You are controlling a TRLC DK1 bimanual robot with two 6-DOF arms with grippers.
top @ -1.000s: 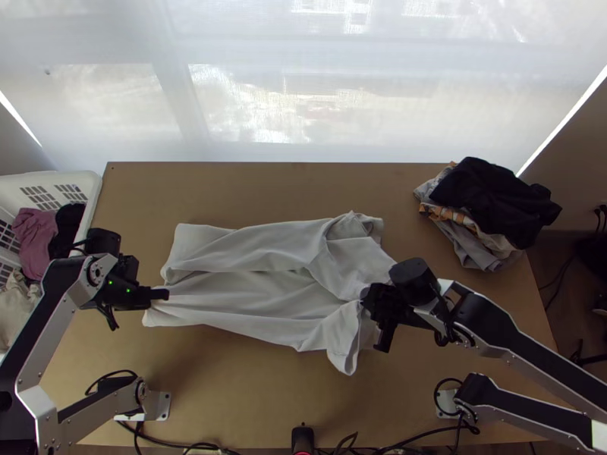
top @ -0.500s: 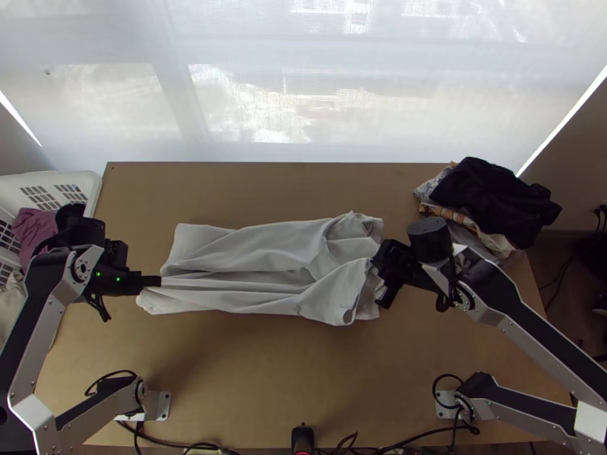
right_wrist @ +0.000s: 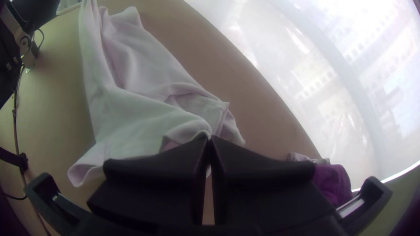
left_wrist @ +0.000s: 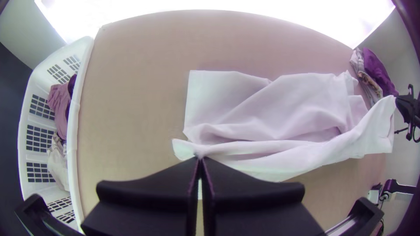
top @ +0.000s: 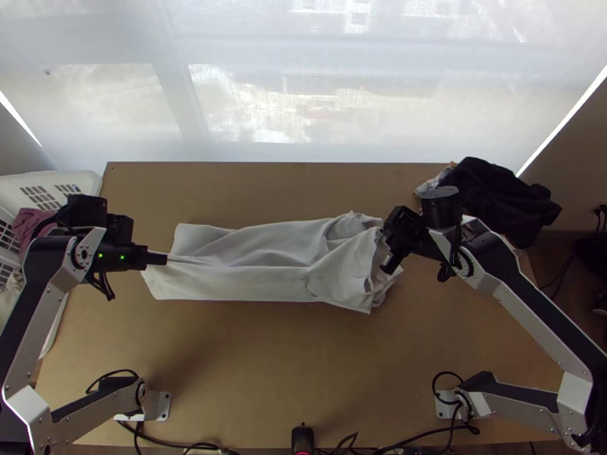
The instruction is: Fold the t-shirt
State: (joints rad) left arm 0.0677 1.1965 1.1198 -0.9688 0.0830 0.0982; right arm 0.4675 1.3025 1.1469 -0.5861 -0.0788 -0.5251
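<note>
Laundry basket [top: 89, 183]: cut off, top view's left edge
Clothes pile [top: 497, 199]: partly hidden behind right arm [top: 540, 311]
T-shirt [top: 243, 284]: pinched folds hidden

top view from high, steeply down, both wrist views closer, t-shirt [top: 250, 284] shared

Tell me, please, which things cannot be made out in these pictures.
- T-shirt cloth pinched in the left gripper: left wrist view, hidden by its fingers.
- Cloth pinched in the right gripper: right wrist view, hidden by its fingers.
- Basket's outer side: top view, cut off by the left edge.
- Whatever lies beneath the dark garment: top view, covered by it.
</note>
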